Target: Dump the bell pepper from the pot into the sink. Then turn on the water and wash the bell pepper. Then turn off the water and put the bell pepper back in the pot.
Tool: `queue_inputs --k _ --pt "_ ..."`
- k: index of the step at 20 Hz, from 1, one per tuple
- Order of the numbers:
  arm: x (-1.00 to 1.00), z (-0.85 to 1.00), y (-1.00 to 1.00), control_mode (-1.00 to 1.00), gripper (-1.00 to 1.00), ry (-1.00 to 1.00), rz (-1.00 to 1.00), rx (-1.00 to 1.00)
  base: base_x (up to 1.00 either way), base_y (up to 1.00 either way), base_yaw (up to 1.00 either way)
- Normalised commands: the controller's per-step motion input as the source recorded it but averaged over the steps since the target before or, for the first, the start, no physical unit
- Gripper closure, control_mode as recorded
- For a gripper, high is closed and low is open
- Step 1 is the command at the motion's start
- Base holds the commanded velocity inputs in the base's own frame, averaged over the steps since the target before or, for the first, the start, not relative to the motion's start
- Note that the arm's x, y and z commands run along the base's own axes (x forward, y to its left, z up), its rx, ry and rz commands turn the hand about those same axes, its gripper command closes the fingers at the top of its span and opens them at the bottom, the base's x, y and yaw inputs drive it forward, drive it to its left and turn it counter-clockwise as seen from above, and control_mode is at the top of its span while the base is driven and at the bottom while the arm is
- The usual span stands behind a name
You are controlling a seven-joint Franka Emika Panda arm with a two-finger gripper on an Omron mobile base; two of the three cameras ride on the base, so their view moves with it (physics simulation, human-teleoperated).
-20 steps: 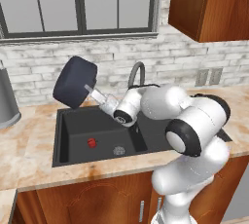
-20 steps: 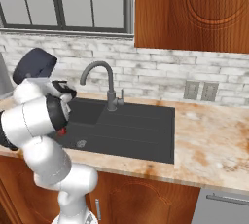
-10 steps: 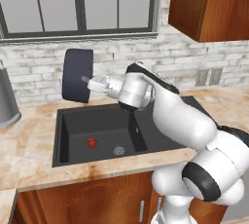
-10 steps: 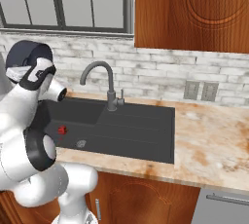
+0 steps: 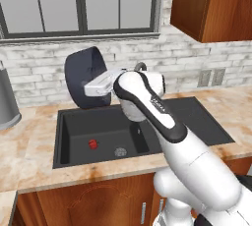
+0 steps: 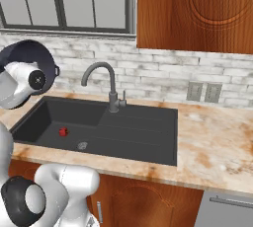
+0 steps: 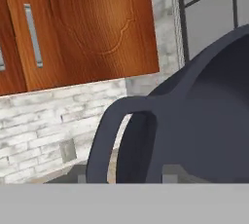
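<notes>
The dark navy pot (image 5: 82, 75) hangs tipped on its side above the back left corner of the black sink (image 5: 74, 124), mouth turned toward the arm. My gripper (image 5: 90, 89) is shut on the pot's rim by a side handle (image 7: 108, 131). From the right base, the pot (image 6: 25, 53) shows above the counter at the left edge. The small red bell pepper (image 5: 92, 144) lies on the floor of the deep basin, left of the drain (image 5: 120, 151). It shows there as well in the right base view (image 6: 63, 132). No water runs from the grey gooseneck faucet (image 6: 100, 71).
A tall grey metal container (image 5: 7, 101) stands on the counter at the far left. The faucet's lever (image 6: 123, 98) sits behind the sink's middle. A wooden wall cabinet (image 6: 192, 11) hangs at the right, a window (image 5: 78, 4) behind the sink.
The arm has swung and stretched out, raising the pot a little and rolling it further onto its side. The bell pepper has stayed in the basin.
</notes>
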Motion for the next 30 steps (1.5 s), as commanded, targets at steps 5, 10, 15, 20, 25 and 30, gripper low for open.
queue_inputs --k 5,10,15,20,25,30 --pt "-0.39 0.02 -0.55 -1.0 1.0 0.0 -0.23 -0.38 0.0 0.0 0.0" --pt "-0.17 0.0 -0.76 -1.0 1.0 0.0 -0.26 -0.35 0.0 0.0 0.0" --pt "-0.05 0.0 -0.88 -1.0 1.0 0.02 -0.25 -0.27 0.0 0.0 0.0" --pt "0.0 -0.14 -0.93 -1.0 1.0 0.1 -0.22 -0.17 0.0 0.0 0.0" --pt "0.19 -0.41 -0.96 -1.0 1.0 0.16 -0.16 -0.09 0.0 0.0 0.0" --pt "0.3 -0.42 -1.0 -1.0 1.0 0.17 -0.12 -0.04 0.0 0.0 0.0"
